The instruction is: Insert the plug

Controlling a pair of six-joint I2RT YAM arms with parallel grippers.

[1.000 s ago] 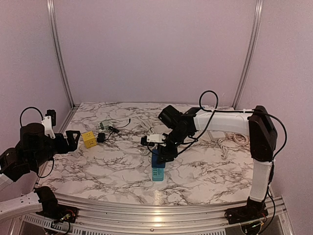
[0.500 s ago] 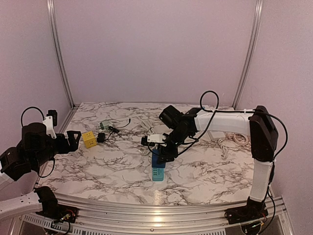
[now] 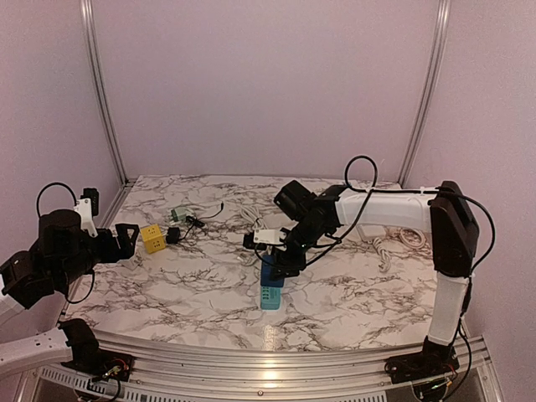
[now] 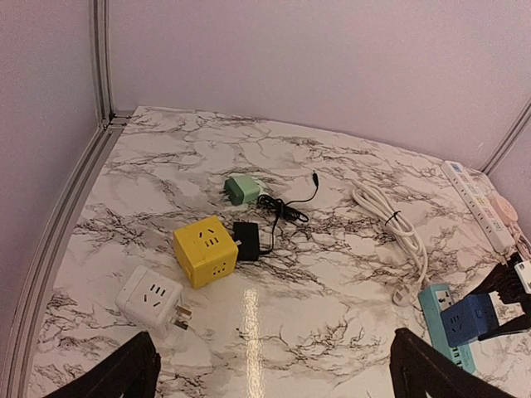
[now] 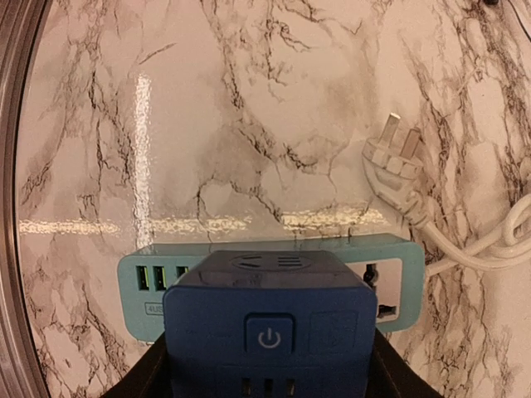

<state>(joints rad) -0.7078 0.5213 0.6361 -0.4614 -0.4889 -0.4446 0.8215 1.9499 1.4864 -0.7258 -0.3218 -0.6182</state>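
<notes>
My right gripper (image 3: 281, 265) is shut on a blue cube plug (image 5: 270, 332) with a power button on its face, a black finger (image 5: 153, 377) on each side. The cube stands over the middle of a teal power strip (image 5: 390, 282) lying flat on the marble table; its prongs are hidden, so I cannot tell how deep it sits. In the top view the blue cube (image 3: 270, 275) is at the far end of the teal strip (image 3: 270, 297). My left gripper (image 4: 274, 373) hangs open and empty above the table's left side, far from the strip (image 4: 436, 303).
A yellow socket cube (image 4: 203, 249), a white socket cube (image 4: 149, 297), a black adapter (image 4: 246, 240) and a green adapter (image 4: 242, 189) lie at the left. A coiled white cable (image 4: 390, 220) ends in a plug (image 5: 394, 162) near the strip. A white power strip (image 4: 477, 195) lies far right.
Almost nothing differs. The right arm has shifted very slightly with the blue cube still in its grip; the left gripper stays open.
</notes>
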